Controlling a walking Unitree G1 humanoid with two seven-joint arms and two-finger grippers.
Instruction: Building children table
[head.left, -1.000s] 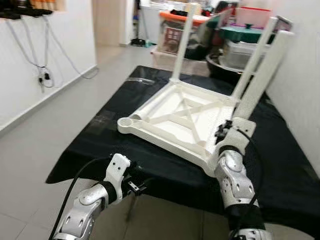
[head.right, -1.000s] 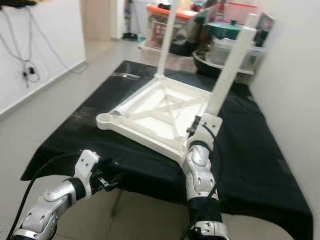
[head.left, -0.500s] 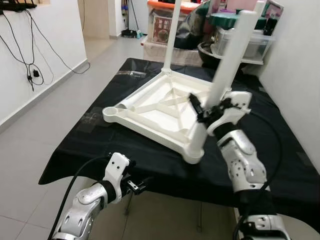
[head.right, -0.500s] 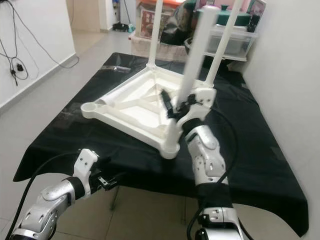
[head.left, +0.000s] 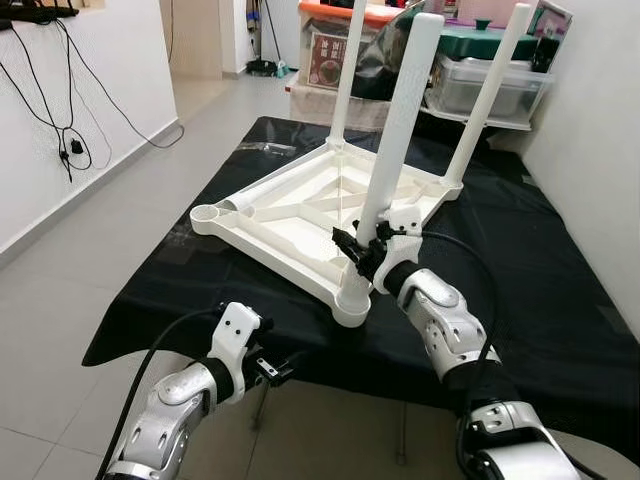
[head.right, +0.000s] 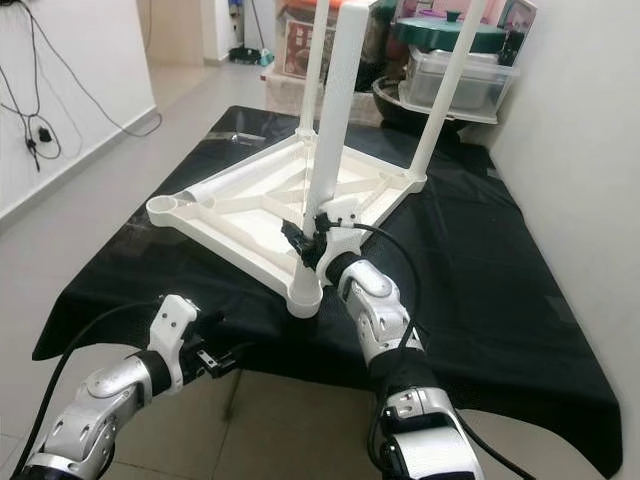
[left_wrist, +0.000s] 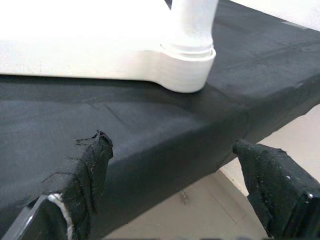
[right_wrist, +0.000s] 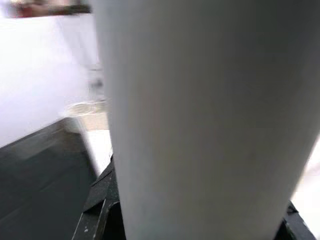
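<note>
The white table top (head.left: 290, 215) lies upside down on the black-draped table (head.left: 560, 300). Two white legs (head.left: 347, 70) (head.left: 487, 95) stand upright in its far corners. A third white leg (head.left: 400, 120) stands in the near corner socket (head.left: 352, 305), and my right gripper (head.left: 365, 245) is shut on its lower part. In the right wrist view that leg (right_wrist: 210, 120) sits close between the fingers. The left corner socket (head.left: 207, 214) is empty. My left gripper (head.left: 275, 368) hangs open below the table's front edge, with its fingertips (left_wrist: 90, 170) apart and facing the near socket (left_wrist: 186, 70).
Plastic storage boxes (head.left: 480, 70) and other clutter stand behind the table. A white wall runs close along the right. Cables (head.left: 65, 140) hang on the left wall, with open tiled floor (head.left: 90, 260) on that side.
My right gripper has tilted up the leaning white leg at the near corner, where it now stands upright in the socket. The left arm stays put.
</note>
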